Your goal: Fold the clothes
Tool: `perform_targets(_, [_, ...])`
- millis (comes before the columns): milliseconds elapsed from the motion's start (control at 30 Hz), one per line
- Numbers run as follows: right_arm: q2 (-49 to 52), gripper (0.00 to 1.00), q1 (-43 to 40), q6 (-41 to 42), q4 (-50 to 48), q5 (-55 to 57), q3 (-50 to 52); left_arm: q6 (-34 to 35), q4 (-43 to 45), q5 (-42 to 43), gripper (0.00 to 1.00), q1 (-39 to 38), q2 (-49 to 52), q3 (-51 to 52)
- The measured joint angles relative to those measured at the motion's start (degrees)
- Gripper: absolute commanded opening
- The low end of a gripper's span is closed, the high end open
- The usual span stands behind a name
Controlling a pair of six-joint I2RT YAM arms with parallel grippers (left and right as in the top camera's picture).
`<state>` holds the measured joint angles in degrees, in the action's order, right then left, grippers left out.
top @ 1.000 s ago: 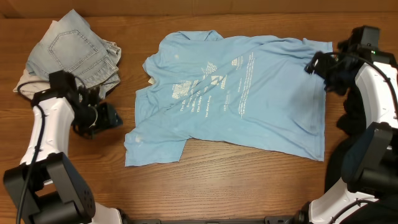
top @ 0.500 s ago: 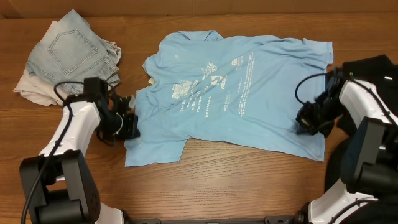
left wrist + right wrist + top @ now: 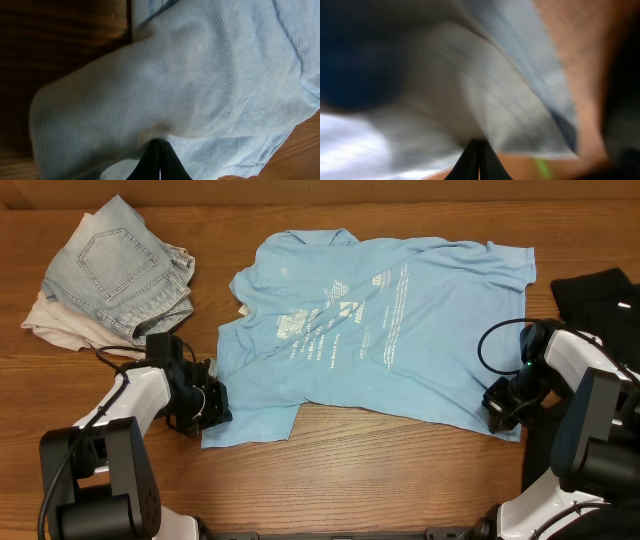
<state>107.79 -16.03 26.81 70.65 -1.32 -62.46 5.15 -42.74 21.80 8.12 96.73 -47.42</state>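
Observation:
The sky-blue T-shirt (image 3: 380, 330) with white print lies spread flat in the middle of the table, collar to the left. My left gripper (image 3: 207, 406) is low at the shirt's near left corner, jaws shut, and pale blue cloth (image 3: 190, 85) bunches into its fingertips (image 3: 160, 144). At the near right corner my right gripper (image 3: 497, 413) is also low and shut. In the blurred right wrist view the shirt's hem (image 3: 520, 100) meets its fingertips (image 3: 479, 144) above the wood.
Pale denim shorts (image 3: 120, 265) lie crumpled at the far left on a beige cloth (image 3: 52, 320). A black garment (image 3: 600, 290) sits at the right edge beside the right arm. Bare wooden table (image 3: 380, 470) runs along the front.
The left arm swung in from the side, the right came from the shirt's far right corner, and both dropped to the shirt's near corners. Both grippers closed there. The shirt has barely shifted.

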Motion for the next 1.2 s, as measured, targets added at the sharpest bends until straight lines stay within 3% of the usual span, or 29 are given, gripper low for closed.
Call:
perform_targets(333, [-4.2, 0.05, 0.0, -0.1, 2.0, 4.0, -1.7, 2.6, -7.2, 4.0, 0.11, 0.0, -0.2, -2.2])
perform_targets(433, [-7.3, 0.11, 0.0, -0.9, 1.9, 4.4, -5.3, 1.2, -7.4, 5.9, 0.04, -0.3, -0.2, -8.7])
perform_targets(500, [-9.0, 0.23, 0.0, -1.0, 1.8, 4.5, -6.9, 0.6, -5.6, 5.8, 0.05, -0.7, -0.2, -10.4])
perform_targets(533, [-10.0, 0.35, 0.0, -1.4, 1.7, 4.5, -7.8, 0.4, -4.7, 5.5, 0.11, -0.9, -0.2, -10.6])
perform_targets(600, [-11.6, 0.40, 0.0, -1.7, 1.5, 4.3, -8.6, 0.5, -3.2, 4.6, 0.40, -1.7, -0.2, -9.9])
perform_targets(700, [-12.2, 0.50, 0.0, -2.7, 1.2, 2.7, -8.8, 0.7, -0.4, 3.6, 0.64, -3.0, -0.2, -7.1])
perform_targets(767, [-12.2, 0.52, 0.0, -3.9, 0.5, 1.2, -8.8, 1.7, 0.8, 2.4, 0.72, -3.5, -0.2, -4.7])
perform_targets(833, [-12.2, 0.55, 0.0, -4.7, -0.2, -0.8, -8.8, 2.3, 1.6, 1.1, 0.73, -3.6, -0.2, -3.0])
perform_targets(900, [-12.2, 0.56, 0.0, -5.1, -0.7, -1.8, -8.8, 2.5, 2.2, 0.4, 0.68, -3.6, -0.5, -2.7])
perform_targets(1100, [-12.2, 0.56, 0.0, -5.8, -1.3, -3.2, -8.8, 3.3, 3.1, -2.8, 0.16, -3.7, -0.7, -1.9])
perform_targets(1167, [-12.2, 0.56, 0.0, -5.9, -1.6, -3.3, -8.8, 3.6, 2.2, -4.1, 0.04, -3.7, -0.7, -1.5])
perform_targets(1200, [-12.2, 0.56, 0.0, -5.9, -1.7, -3.4, -8.8, 3.7, 1.9, -4.7, 0.04, -3.7, -0.7, -1.4])
